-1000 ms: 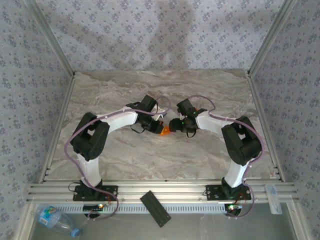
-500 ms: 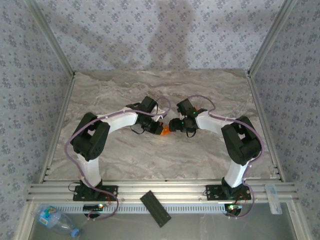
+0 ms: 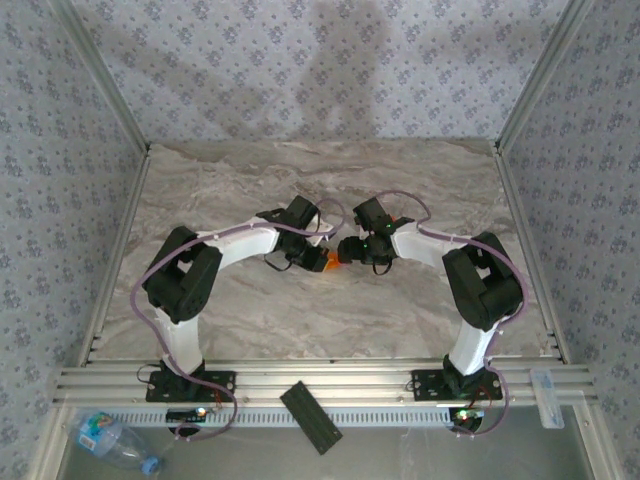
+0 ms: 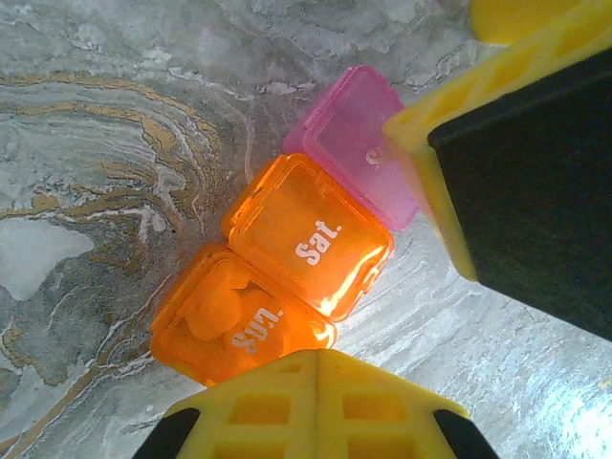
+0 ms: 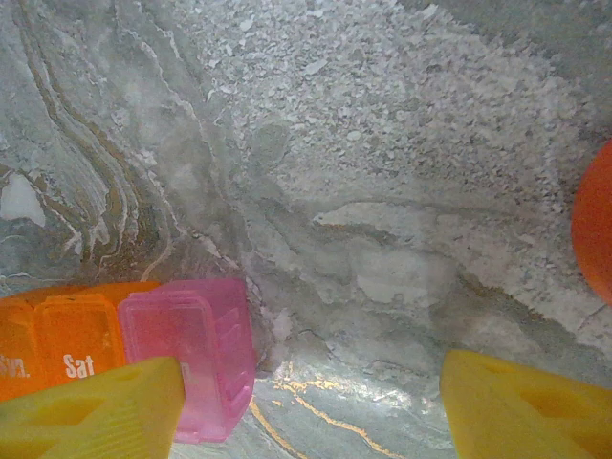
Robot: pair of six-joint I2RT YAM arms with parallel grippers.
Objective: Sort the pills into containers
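The left gripper (image 4: 316, 382) is sitting with its yellow fingers pressed flat together and nothing pinched between them. Its tips are hanging right at the edge of the orange "Sun." compartment (image 4: 239, 325). Some lumpy shapes are showing through that lid, but I can't really tell what they are. Going outward from the tips, the orange "Sat." compartment (image 4: 311, 239) is joining onto it, then the pink compartment (image 4: 349, 134) at the far end. It's all one little strip lying flat on the marble table (image 4: 96, 143).

The right gripper (image 5: 306, 411) is facing in from the opposite side with its fingers (image 5: 91, 411) standing well apart, gripping nothing. The pink compartment is lying just inside one of them, touching or nearly so. Out past the other finger, the rounded orange side of the pill bottle (image 5: 595, 225) is peeking in at the frame edge, well apart from the strip. Seen from above, both grippers are pointing nose to nose mid-table.
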